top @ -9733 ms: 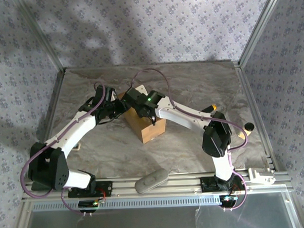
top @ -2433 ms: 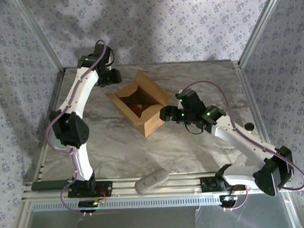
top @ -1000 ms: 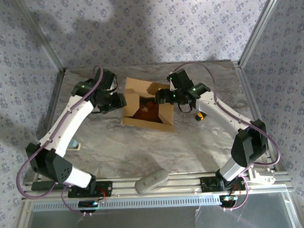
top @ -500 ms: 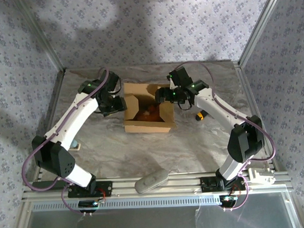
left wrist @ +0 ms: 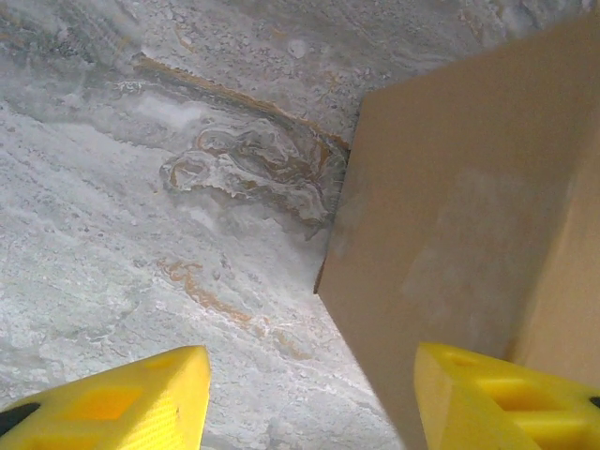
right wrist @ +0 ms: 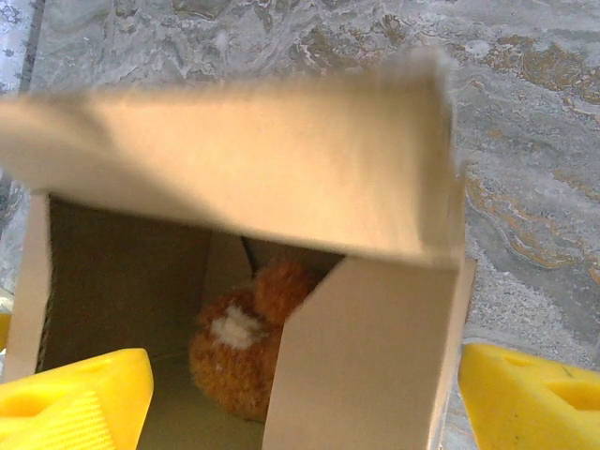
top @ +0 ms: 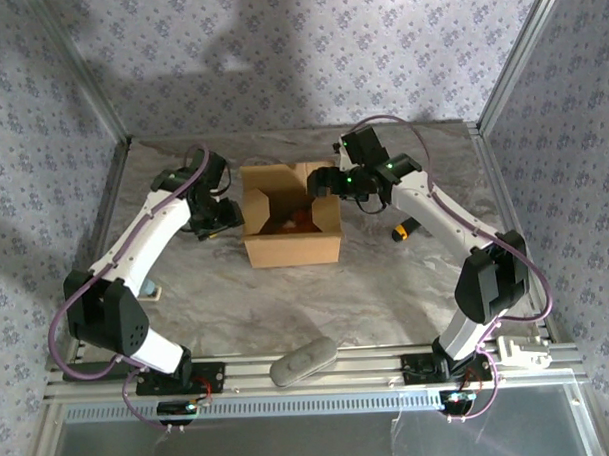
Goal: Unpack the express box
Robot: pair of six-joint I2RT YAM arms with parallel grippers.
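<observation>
Express box (top: 292, 247) open; flap (right wrist: 234, 159) overhangs plush toy (right wrist: 240, 364) inside.

I see brown corrugated cardboard box (top: 292, 243) mid-table on grey marbled tabletop (top: 387, 285), toward rear. Orange-brown plush toy (right wrist: 246, 352) inside, on box floor. Left gripper (top: 227, 213) just beside box's left wall. Right gripper (top: 323, 182) at rear-right corner, straddling right wall. Small orange-and-black cylinder (top: 404, 231) right of box, apart. Grey oblong pad (top: 302, 360) on near rail, before box.
</observation>
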